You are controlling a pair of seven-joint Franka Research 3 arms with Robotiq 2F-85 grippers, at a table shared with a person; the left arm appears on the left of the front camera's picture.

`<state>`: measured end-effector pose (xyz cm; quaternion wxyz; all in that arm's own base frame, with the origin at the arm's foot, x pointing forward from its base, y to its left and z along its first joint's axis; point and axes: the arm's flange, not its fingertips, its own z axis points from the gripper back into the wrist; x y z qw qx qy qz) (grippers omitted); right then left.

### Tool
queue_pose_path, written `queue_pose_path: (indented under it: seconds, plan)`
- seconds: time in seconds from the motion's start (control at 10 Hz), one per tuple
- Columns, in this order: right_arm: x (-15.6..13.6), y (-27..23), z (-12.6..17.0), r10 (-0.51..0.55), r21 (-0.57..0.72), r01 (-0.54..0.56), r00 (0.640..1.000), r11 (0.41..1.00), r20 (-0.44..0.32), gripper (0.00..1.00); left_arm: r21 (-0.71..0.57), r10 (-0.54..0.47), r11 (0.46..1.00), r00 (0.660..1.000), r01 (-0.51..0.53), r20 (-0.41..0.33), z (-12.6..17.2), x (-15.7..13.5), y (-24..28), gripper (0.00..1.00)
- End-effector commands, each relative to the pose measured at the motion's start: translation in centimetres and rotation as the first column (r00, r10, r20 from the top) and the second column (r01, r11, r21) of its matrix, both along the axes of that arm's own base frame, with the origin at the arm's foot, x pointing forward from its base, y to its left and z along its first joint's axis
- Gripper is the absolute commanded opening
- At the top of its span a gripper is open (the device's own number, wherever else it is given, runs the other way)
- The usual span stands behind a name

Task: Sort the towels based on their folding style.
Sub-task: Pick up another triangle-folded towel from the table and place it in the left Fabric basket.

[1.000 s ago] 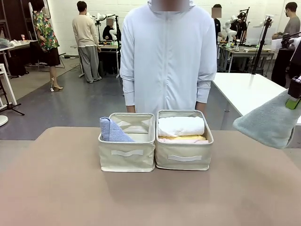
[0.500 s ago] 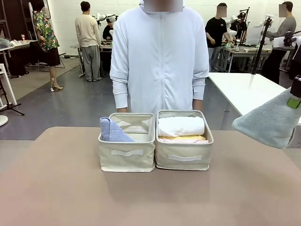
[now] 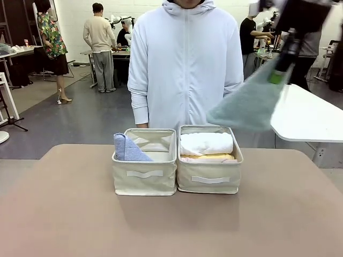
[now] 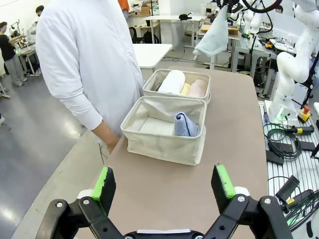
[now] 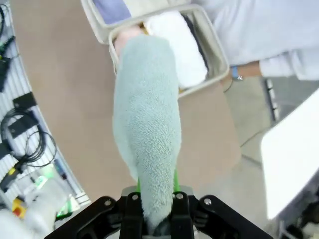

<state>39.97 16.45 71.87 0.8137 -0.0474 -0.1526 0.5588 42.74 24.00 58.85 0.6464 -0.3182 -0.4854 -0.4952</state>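
Observation:
My right gripper [image 3: 277,75] hangs high at the right, shut on the narrow end of a grey-green cone-folded towel [image 3: 244,107] that droops above and behind the right basket [image 3: 209,182]. In the right wrist view the same towel [image 5: 147,119] hangs from the gripper [image 5: 157,194] over that basket. The basket holds a white roll [image 3: 206,143], a yellow roll [image 3: 209,157] and a pink roll [image 4: 198,88]. A lavender-blue cone towel [image 3: 127,149] leans in the left basket [image 3: 143,176]. My left gripper [image 4: 163,181] is open and empty, short of the baskets.
A person in a light hoodie [image 3: 185,64] stands right behind the baskets, one hand [image 4: 110,142] near the left basket's end. A white table [image 3: 308,115] stands at the right. Bare tan tabletop [image 3: 171,225] lies in front of the baskets.
My right gripper has swung up and to the left with the grey-green towel, from the right edge to above and right of the right basket. The baskets have not moved.

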Motion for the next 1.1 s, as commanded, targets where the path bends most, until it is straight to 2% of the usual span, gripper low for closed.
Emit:
queue_pose_path:
  seconds: [0.0,0.3,0.4,0.5,1.0]
  plan:
    - [3.8,3.3,0.8,0.066,-0.022,-0.067,0.997,0.998,-0.050,0.19,-0.011,0.006,1.000,1.000,-0.006,0.010,0.1,-0.1,0.1,1.00]
    - [5.7,8.5,0.1,0.117,-0.002,-0.117,0.991,0.993,-0.071,0.19,-0.011,0.006,1.000,1.000,-0.006,0.010,0.1,-0.1,0.1,1.00]
    - [5.7,8.0,-0.1,0.086,-0.008,-0.087,0.993,0.996,-0.081,0.19,-0.011,0.006,1.000,1.000,-0.006,0.010,0.1,-0.1,0.1,1.00]
    - [5.6,8.5,-1.5,0.108,-0.026,-0.109,0.993,0.994,-0.052,0.19,-0.011,0.006,1.000,1.000,-0.006,0.010,0.1,-0.1,0.1,1.00]
    - [6.0,8.7,-1.3,0.105,-0.030,-0.107,0.993,0.994,-0.059,0.19,-0.011,0.006,1.000,1.000,-0.006,0.010,0.1,-0.1,0.1,1.00]
